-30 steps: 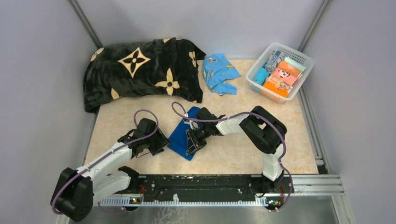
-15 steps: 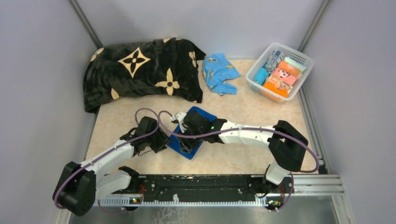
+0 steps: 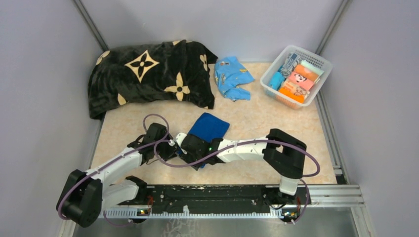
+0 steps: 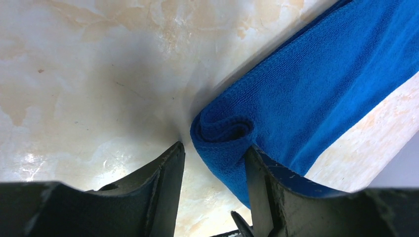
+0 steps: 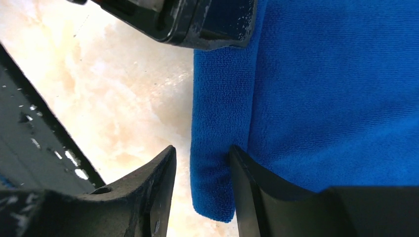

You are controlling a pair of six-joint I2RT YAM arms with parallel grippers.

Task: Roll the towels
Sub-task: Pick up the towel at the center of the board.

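The royal-blue towel lies flat on the table, its near edge curled into a small roll. My left gripper is open at the roll's end. In the left wrist view its right finger presses the roll while its left finger stands clear on bare table. My right gripper is close beside it, open. In the right wrist view it straddles the rolled edge. Only its right finger touches cloth. A light-blue crumpled towel lies at the back.
A black blanket with cream flowers is heaped at the back left. A white basket at the back right holds several rolled cloths. The black rail runs along the near edge. The left gripper's finger shows in the right wrist view.
My right gripper has turned at the wrist, almost in place, and its jaws have opened. The left gripper has stayed almost in place.
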